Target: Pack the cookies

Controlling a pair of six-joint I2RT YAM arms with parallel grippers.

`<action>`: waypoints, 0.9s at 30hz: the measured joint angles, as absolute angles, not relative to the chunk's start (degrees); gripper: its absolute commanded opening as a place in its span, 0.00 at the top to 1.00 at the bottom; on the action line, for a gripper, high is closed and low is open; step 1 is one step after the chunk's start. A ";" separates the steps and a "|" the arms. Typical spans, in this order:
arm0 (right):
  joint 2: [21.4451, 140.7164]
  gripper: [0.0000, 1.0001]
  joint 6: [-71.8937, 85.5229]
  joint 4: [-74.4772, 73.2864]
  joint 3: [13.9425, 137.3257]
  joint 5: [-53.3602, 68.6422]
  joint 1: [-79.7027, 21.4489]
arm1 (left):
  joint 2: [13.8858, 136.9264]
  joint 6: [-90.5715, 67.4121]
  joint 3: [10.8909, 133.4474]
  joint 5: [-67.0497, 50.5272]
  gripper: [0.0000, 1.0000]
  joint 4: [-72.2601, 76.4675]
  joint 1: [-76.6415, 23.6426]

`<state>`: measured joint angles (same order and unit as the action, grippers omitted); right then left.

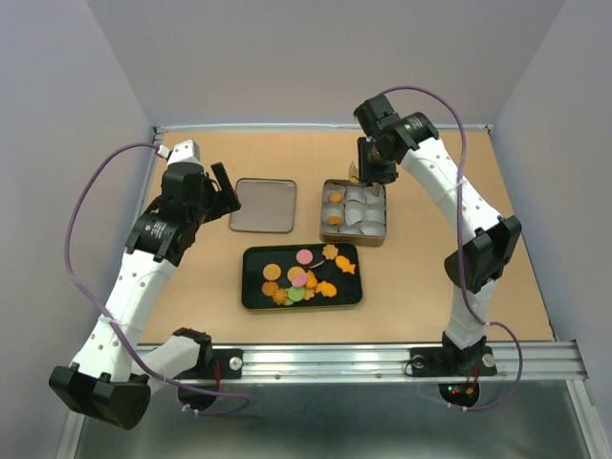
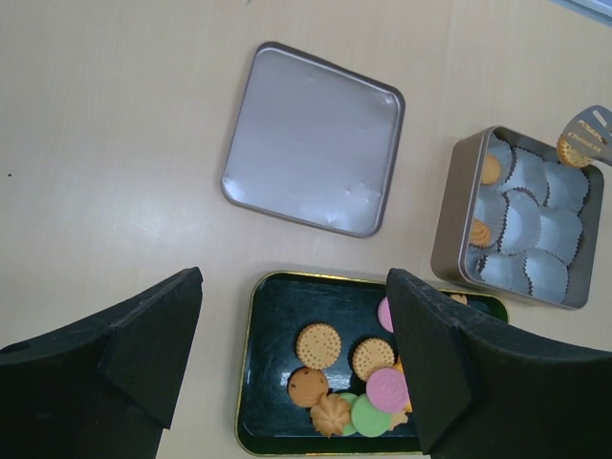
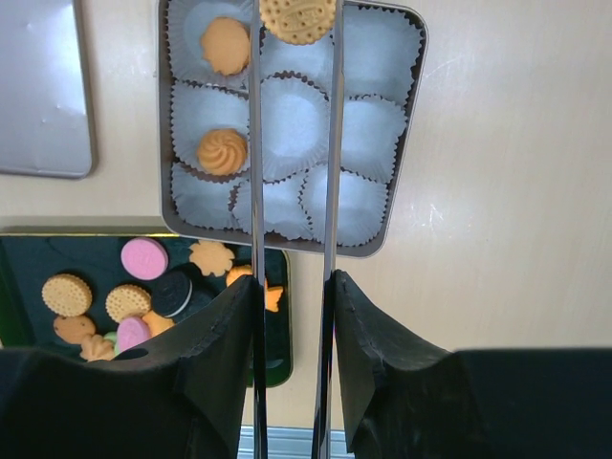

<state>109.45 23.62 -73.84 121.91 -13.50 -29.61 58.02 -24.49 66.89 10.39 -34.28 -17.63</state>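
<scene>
L jaws gape empty nr the lid [image 1: 263,204]. Most cookies [image 1: 304,277] wait in the black tray [image 1: 253,260] on the tabletop [image 1: 402,296]; two sit in the tin [image 2: 448,225]. R jaws clamp tongs [image 3: 256,191] pinching a round biscuit [image 3: 297,19] over a far paper cup [image 3: 373,57]; next, I'd say: lower, ease open.

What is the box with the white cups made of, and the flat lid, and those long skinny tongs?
The box looks like thin metal, a gold-brown tin: its walls have a dull sheen. The white cups look like paper, crinkled into pleats. The flat lid looks like grey metal with a soft, matte shine. The tongs are probably polished metal, since they glint like mirrors.
</scene>
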 measured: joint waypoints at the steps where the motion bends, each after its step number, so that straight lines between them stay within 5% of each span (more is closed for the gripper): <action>1: 109.56 0.67 23.42 -73.56 121.49 -13.50 -29.43 | 58.06 -24.49 66.89 10.39 0.11 -34.30 -17.63; 27: 111.07 0.56 21.17 -69.56 115.50 -11.70 -28.40 | 59.70 -24.53 66.89 11.03 0.11 -33.23 -17.63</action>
<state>111.07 21.17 -69.56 115.50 -11.70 -28.40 59.70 -24.53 66.89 11.03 -33.23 -17.63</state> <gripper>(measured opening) 0.412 0.890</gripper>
